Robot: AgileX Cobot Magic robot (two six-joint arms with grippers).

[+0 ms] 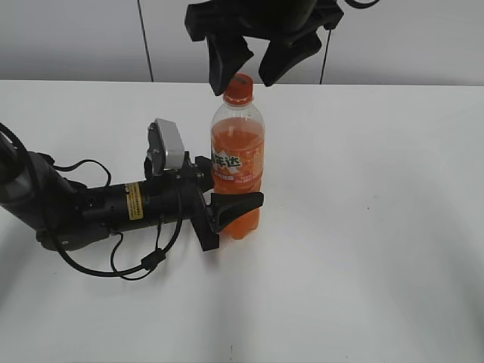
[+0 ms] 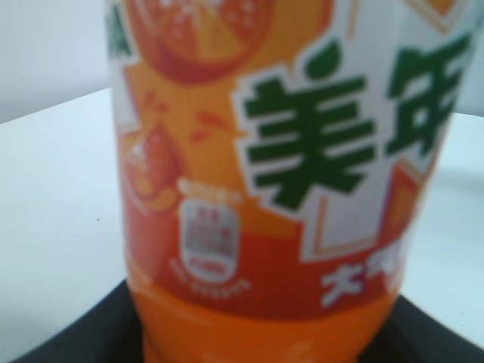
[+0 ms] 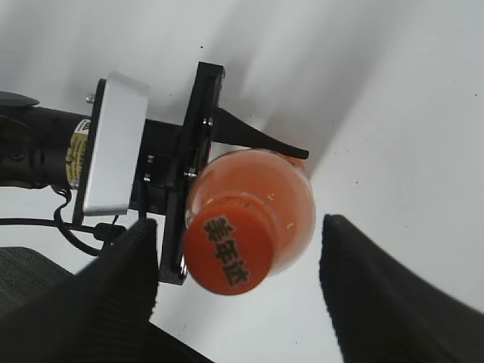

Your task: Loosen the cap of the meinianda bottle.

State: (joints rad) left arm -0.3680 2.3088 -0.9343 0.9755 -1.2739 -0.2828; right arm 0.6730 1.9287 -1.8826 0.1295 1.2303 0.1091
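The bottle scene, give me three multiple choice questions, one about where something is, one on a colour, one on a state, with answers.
1. Where is the right hand?
A. Above the cap
B. Flat on the table
C. Under the bottle

2. What colour is the cap?
A. Blue
B. Orange
C. White

3. What is the left hand doing?
A. Lying apart from the bottle
B. Holding the cap
C. Gripping the bottle low on its body

Answers:
1. A, its open fingers stand on either side of the cap, not touching it.
2. B, the cap matches the orange drink.
3. C, its fingers clasp the upright bottle below the label, on the table.
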